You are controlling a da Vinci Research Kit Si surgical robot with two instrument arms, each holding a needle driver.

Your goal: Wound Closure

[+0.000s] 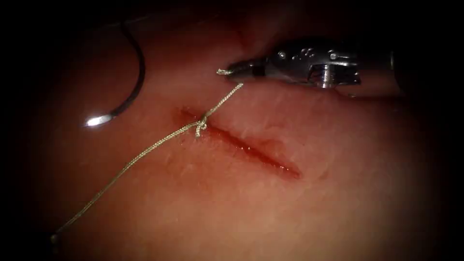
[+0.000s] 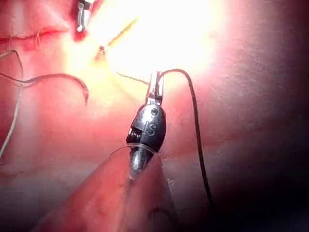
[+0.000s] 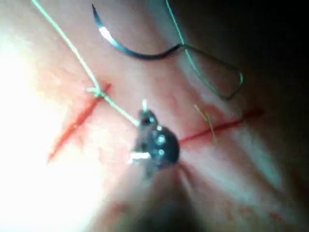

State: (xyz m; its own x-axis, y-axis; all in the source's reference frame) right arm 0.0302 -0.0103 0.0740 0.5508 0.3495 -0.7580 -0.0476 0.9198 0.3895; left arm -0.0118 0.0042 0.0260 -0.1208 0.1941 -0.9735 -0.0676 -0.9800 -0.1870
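your right tool [image 1: 231, 71] is clamped on the thread [image 1: 145, 153] tail just right of the knot [image 1: 201, 124] on the cut [image 1: 251, 150]. needle [image 1: 126, 92] lies free on the tissue [image 1: 290, 203], left of the cut. your left tool [image 2: 155, 87] is closed on thread.

Dark all round, no room visible; one bright light spot mid-field, edges fade to black.

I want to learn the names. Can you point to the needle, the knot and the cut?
Needle [image 1: 137, 79]: endoscope view, on its curved body.
Knot [image 1: 201, 123]: endoscope view, where the thread is tied.
Cut [image 1: 256, 151]: endoscope view, on its red middle.
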